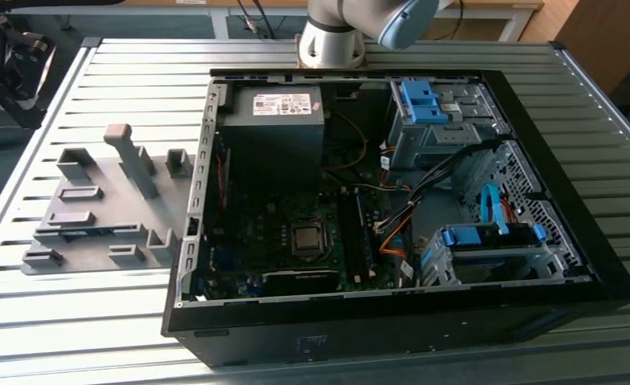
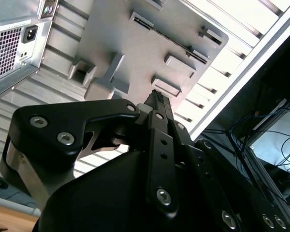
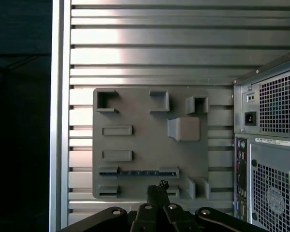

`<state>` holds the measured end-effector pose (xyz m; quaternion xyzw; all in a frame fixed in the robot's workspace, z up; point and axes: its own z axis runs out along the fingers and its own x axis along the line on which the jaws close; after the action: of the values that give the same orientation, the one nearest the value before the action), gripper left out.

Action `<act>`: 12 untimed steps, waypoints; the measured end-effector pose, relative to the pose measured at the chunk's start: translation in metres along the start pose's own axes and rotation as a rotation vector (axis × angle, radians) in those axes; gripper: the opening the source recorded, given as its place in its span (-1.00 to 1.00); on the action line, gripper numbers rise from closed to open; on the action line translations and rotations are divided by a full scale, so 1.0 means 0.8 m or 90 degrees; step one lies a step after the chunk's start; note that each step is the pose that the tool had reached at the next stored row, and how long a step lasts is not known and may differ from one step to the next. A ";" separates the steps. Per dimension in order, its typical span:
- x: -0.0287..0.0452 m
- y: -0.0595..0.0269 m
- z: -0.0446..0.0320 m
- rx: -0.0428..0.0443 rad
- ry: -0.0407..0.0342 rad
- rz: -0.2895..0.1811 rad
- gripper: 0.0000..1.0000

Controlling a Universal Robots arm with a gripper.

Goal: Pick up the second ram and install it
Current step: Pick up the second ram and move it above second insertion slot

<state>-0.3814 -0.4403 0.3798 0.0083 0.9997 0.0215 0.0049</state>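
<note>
Step in hand: going in for the pick-up, I'd say; nothing is lifted yet.
Gripper: the gripper (image 3: 157,188) hangs above the grey holder plate (image 3: 145,108), fingers closed together with nothing between them.
Task piece: the second ram (image 3: 137,172) stands on edge between two end rests on that plate, just beside the fingertips in the first wrist view. In the exterior view it sits on the plate at the exterior view's left, outside the computer case (image 1: 400,317).
Doing it well: the fingers need to open before coming down. They should take the strip across its thin faces near the middle, square to its length and clear of both rests. A straight lift should keep it from binding.
Plate contents: the blue strip in one pair of rests; the other blocks and pockets carry nothing I can make out.
Case contents: it lies open on the slatted table (image 1: 111,80), showing the motherboard (image 1: 261,224), the power supply (image 1: 277,128), a blue-topped drive cage (image 1: 491,237) and loose cables. I cannot tell which memory slots are filled.
</note>
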 end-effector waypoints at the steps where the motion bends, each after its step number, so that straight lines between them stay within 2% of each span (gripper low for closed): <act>1: 0.0000 0.000 0.0000 0.0000 0.0000 -0.002 -0.79; 12: 0.0000 0.000 0.0000 -0.0002 0.0011 -0.026 -0.79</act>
<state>-0.3814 -0.4403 0.3798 -0.0121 0.9997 0.0216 0.0044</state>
